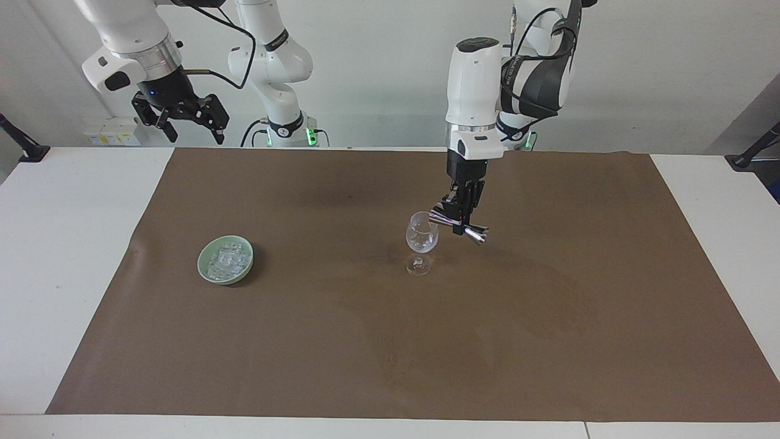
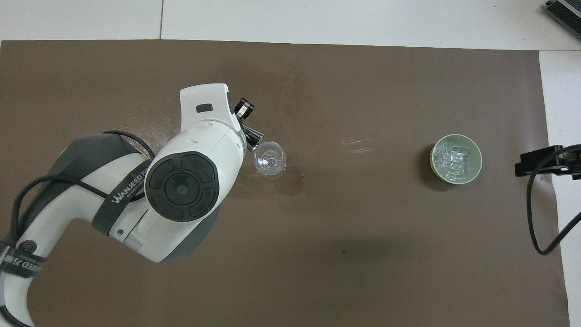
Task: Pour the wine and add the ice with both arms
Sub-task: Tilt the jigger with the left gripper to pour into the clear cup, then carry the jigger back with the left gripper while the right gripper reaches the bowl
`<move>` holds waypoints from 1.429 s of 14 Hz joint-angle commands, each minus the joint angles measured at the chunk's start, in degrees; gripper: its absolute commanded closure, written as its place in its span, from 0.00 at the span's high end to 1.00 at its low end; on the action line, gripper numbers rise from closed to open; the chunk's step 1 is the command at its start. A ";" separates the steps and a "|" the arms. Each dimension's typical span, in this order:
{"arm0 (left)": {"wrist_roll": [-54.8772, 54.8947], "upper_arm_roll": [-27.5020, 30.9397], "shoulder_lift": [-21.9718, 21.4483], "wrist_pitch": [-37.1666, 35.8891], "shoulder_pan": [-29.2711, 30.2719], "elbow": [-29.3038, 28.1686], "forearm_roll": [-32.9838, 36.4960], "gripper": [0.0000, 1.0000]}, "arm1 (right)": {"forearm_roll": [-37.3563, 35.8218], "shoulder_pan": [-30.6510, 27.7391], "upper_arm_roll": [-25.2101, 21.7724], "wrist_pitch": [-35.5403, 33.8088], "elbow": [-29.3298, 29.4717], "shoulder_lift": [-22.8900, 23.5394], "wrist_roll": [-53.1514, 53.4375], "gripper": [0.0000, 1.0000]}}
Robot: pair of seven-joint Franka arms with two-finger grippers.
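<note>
So the left gripper [image 1: 461,221] clamps a shiny metal jigger [image 1: 458,222] tipped at the clear stemmed glass [image 1: 421,242] mid-frame; the right gripper [image 1: 180,122] waits open, upper left.

- The brown mat [image 1: 390,341] on the tabletop [image 1: 61,244] carries only 2 standing things: a stemmed glass [image 1: 421,241] near mid-mat and a green bowl [image 1: 225,260] of ice [image 1: 226,258] toward the right arm's end.
- The left claw [image 1: 461,217], clamped on a tilted metal jigger [image 1: 460,222], hangs at the glass rim; the left arm's forearm [image 2: 181,181] covers the mat beside the glass toward its own end.
- The stretch between glass and bowl is bare.
- The right claw [image 1: 183,116], fingers spread, waits high over the tabletop edge, well apart from the bowl.
</note>
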 commanded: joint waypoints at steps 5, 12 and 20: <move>0.06 0.55 -0.07 0.04 3.67 -0.46 -14.39 0.00 | 0.01 -0.20 0.47 0.55 -1.11 -1.08 -0.14 1.00; 13.38 0.55 -0.59 -2.86 14.03 -2.64 -37.94 0.00 | 0.09 0.06 0.12 3.78 -2.16 -1.78 -0.58 1.00; 30.19 0.55 -3.67 -9.81 24.15 -9.41 -55.53 0.00 | 0.09 0.06 -0.15 26.69 -19.80 -4.33 -8.04 1.00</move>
